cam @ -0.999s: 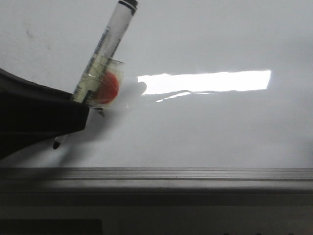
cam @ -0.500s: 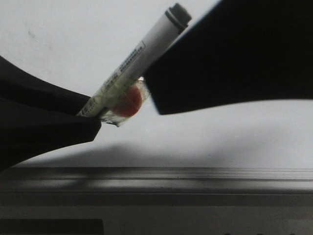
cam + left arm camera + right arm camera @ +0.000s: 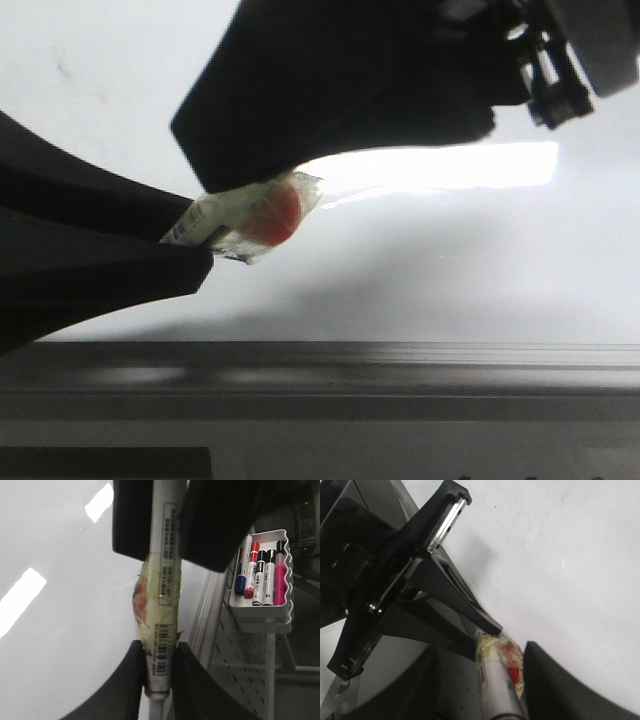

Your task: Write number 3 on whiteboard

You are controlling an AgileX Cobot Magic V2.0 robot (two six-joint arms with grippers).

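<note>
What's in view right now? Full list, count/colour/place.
whiteboard: 1, glossy white, grey frame strip on its near edge; no drawn line visible.
marker: 1, white barrel, tape and a red patch mid-barrel, held over the board between both grippers.
pen tray: 1, white, on the perforated panel beside the board.
tray markers: 5, caps blue, red, black, black, pink.
left gripper: 1, black, shut on marker.
right gripper: 1, black, fingers either side of the barrel.
</note>
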